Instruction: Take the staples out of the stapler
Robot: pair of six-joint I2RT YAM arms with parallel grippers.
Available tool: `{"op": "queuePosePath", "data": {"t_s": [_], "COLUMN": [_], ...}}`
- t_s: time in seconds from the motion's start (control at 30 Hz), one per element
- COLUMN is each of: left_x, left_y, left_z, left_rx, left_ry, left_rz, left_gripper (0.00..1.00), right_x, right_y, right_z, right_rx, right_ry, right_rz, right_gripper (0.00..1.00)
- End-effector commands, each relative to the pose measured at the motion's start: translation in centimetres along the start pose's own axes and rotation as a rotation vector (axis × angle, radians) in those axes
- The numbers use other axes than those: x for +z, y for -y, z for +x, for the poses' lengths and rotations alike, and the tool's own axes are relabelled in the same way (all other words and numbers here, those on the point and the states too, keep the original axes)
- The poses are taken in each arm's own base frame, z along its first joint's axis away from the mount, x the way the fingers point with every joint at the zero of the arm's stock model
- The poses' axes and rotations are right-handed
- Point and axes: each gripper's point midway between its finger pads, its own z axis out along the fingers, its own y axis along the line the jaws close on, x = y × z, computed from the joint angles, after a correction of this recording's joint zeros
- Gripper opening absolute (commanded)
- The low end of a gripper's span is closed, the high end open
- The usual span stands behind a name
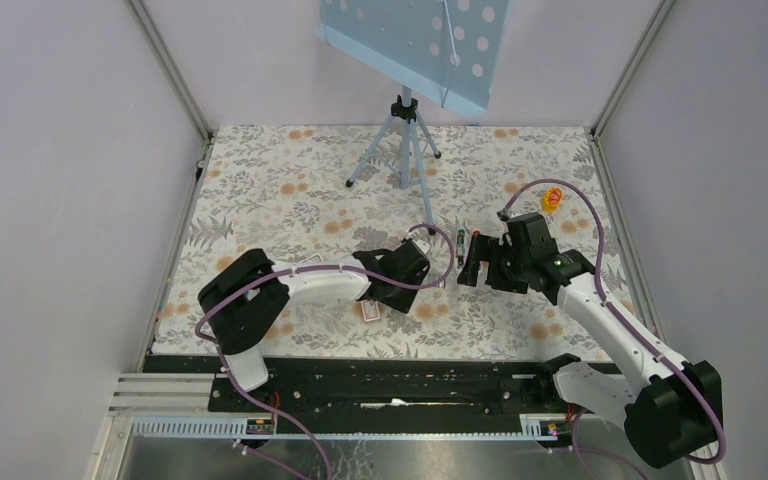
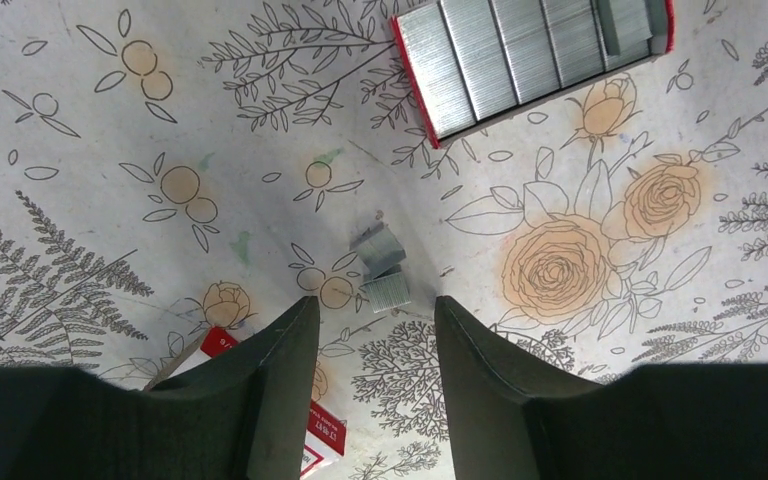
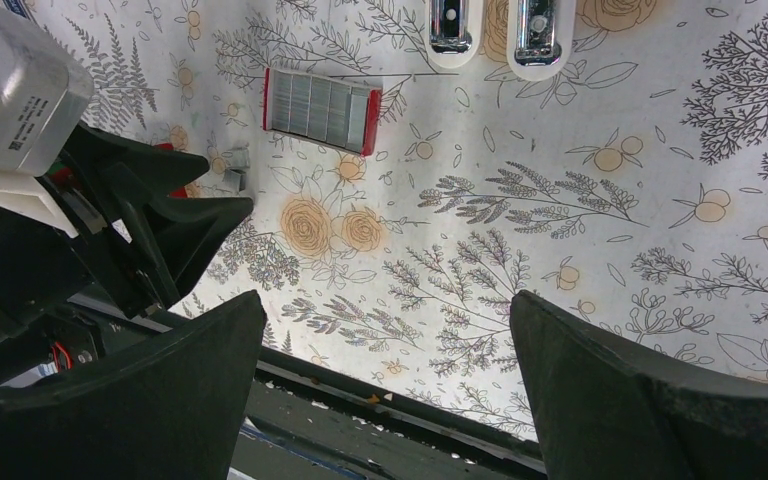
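1. The stapler (image 3: pixel 542 30) lay opened flat near the staple box (image 2: pixel 415 85), touched by neither gripper.
2. Loose staples (image 2: pixel 382 262) rested on the desk (image 2: pixel 110 250) beside that box, so unloading seemed largely done; whether any sat inside the stapler was unclear.
3. The left gripper (image 2: pixel 375 305) hung spread above them; the right gripper (image 3: pixel 387 300) was spread, empty.

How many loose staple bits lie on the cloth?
2: one staple bit and a second staple bit, side by side before the left pincer. More may be hidden.
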Motion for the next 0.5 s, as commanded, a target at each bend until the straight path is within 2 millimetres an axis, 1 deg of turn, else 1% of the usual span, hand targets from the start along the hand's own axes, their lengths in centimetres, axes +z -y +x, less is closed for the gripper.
{"op": "queuePosePath", "data": {"t_s": [0.0, 0.07, 0.23, 0.47], "left_x": [0.93, 1.14, 1.54, 1.42], "left_y": [0.08, 0.31, 0.16, -0.25], "left_z": [0.85, 0.74, 0.58, 0.73], "left_rx": [-0.014, -0.014, -0.013, -0.010], "left_ry": [-0.042, -0.040, -0.044, -0.053], "left_rz": [-0.051, -0.054, -0.079, -0.102], "left_gripper": [0.47, 0.45, 0.43, 0.31], "right_x": [-0.19, -0.25, -0.30, -0.23], "right_y": [-0.25, -0.21, -0.03, 0.02], "right_z": [-0.66, -0.69, -0.49, -0.51], "right_rx": [0.007, 0.002, -0.002, -0.001], "right_ry": [0.024, 0.026, 0.022, 0.022], "right_rz": [-0.007, -0.005, 0.002, 0.003], "right_gripper": [1.00, 1.00, 1.00, 1.00]}}
